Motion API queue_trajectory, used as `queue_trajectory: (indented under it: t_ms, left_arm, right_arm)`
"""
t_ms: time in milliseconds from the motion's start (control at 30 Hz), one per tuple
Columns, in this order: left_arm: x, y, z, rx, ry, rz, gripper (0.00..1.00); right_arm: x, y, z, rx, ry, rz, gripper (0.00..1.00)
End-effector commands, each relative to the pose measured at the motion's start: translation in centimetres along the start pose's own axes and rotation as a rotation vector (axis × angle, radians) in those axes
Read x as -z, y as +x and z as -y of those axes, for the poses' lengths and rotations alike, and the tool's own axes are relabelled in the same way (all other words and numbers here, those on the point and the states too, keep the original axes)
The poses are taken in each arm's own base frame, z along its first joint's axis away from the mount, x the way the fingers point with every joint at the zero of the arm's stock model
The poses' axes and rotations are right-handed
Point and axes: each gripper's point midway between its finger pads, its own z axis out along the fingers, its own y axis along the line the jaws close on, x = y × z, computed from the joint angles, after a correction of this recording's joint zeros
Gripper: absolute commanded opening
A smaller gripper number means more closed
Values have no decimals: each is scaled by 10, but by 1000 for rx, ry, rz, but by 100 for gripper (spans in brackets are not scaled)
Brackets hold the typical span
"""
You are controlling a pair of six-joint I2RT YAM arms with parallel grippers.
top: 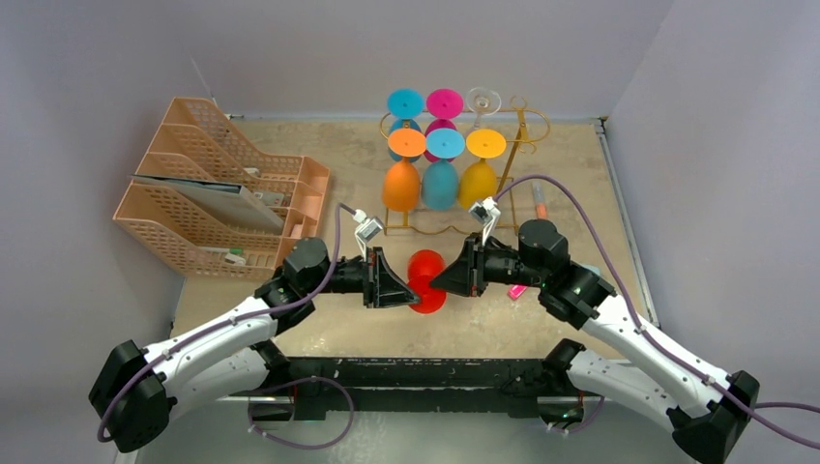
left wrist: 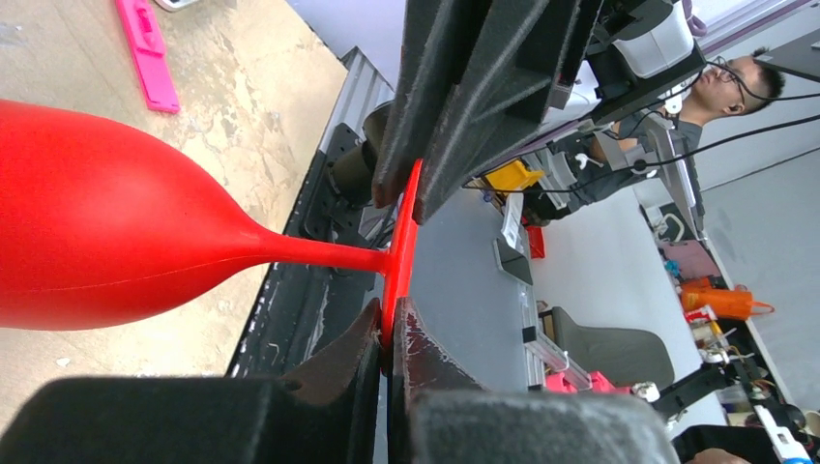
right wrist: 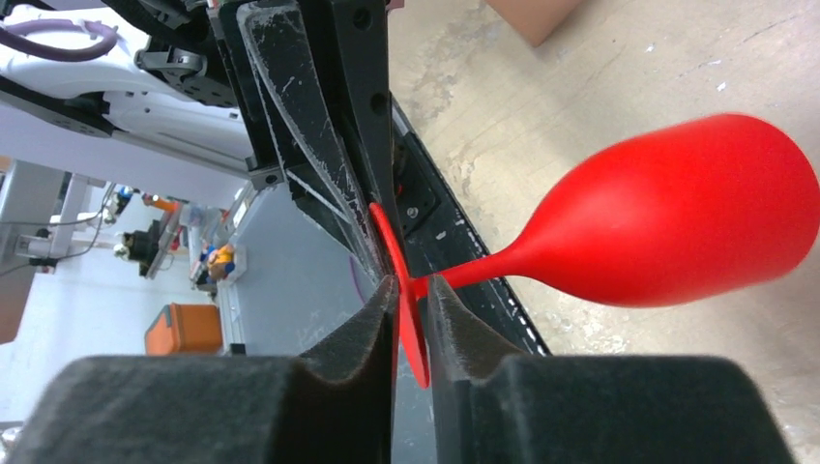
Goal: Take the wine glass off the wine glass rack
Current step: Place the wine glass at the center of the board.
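This is a robotics lab. Two robot arms (top: 213, 338) are bolted to a table (top: 338, 145) boxed in by plain pale screens (top: 725, 116). Past its edge, the wrist views show a man in glasses (left wrist: 737, 82) at cluttered equipment benches, a grey chair (left wrist: 604, 348) and an orange crate (right wrist: 189, 329).

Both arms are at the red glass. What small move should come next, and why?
Probably the right fingers should open and draw back: the left fingers are shut on the foot of the red wine glass, and the right ones sit around that same foot, so the left can likely hold it alone.
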Motion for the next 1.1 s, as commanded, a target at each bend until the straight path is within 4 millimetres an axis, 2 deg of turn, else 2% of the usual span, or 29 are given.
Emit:
queue_trajectory:
  t_ms: [0, 67, 167, 300, 333, 400, 467, 533, 633, 700, 733, 800, 867, 933, 1000, 1067]
  left_arm:
    - [1, -10, 17, -74, 54, 28, 0]
    - [2, -11, 18, -81, 54, 29, 0]
    - [1, -11, 17, -84, 49, 29, 0]
    - [0, -9, 17, -84, 51, 8, 0]
    - [-1, -9, 17, -80, 50, -4, 13]
    - [-2, -7, 17, -79, 54, -29, 29]
    - [-2, -6, 17, -83, 53, -39, 36]
    - [0, -6, 16, -81, 42, -31, 35]
    - [2, -7, 13, -77, 19, 0, 21]
    - [3, -10, 13, -78, 16, 24, 8]
    - [2, -12, 14, -80, 20, 33, 7]
    - [1, -13, 13, -79, 25, 36, 13]
    - [-2, -14, 10, -70, 19, 37, 29]
    - [-4, -14, 8, -61, 21, 43, 38]
    - [-4, -15, 9, -56, 29, 53, 42]
    - [-3, -16, 10, -61, 31, 62, 38]
  right_arm:
    - [4, 5, -15, 43, -66, -44, 25]
    - [8, 14, -15, 58, -71, -95, 29]
    - [13, 21, -14, 70, -62, -128, 24]
    - [12, 18, -13, 72, -64, -106, 1]
    - [9, 16, -12, 71, -62, -94, 0]
    - [4, 10, -8, 54, -44, -61, 0]
    - [-1, 2, -7, 35, -38, -23, 0]
    - [-3, -3, -9, 16, -46, -1, 0]
    - [-4, 0, -5, 1, -41, 1, 0]
    - [-2, 5, -3, -10, -30, -10, 0]
    - [-1, 6, -2, -11, -26, -18, 0]
    - [2, 10, -1, -10, -17, -34, 0]
    - [4, 12, -1, -4, -13, -49, 0]
    - [4, 13, -1, -1, -11, -51, 0]
    - [4, 14, -1, 0, -12, -51, 0]
    - [5, 15, 0, 4, -8, -48, 0]
